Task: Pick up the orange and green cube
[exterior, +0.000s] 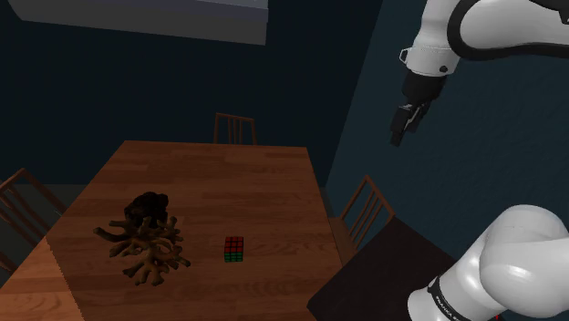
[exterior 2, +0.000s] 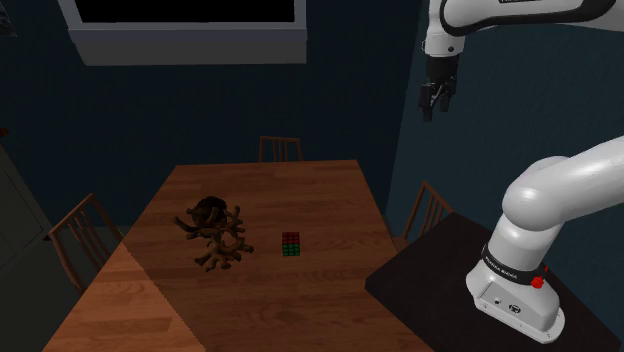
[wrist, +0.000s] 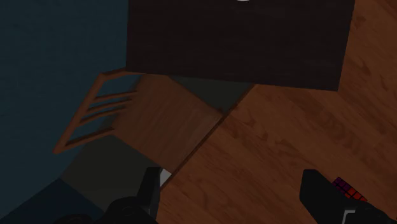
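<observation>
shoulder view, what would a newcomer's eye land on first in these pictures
A small multicoloured cube sits near the middle of the wooden table, just to the shoulder view's right of a tangled brown branch-like piece. High at that view's upper right, the white arm ends in a black gripper that hangs open, well clear of the cube.

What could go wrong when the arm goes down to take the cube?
1. The gripper hangs high near the edge of the table, far from the small cube, so a long descent may land off centre.
2. The branchy wooden piece lies close beside the cube; a finger could catch a branch.
3. A chair stands at the table's side nearest the stand; a low path may hit it.
</observation>
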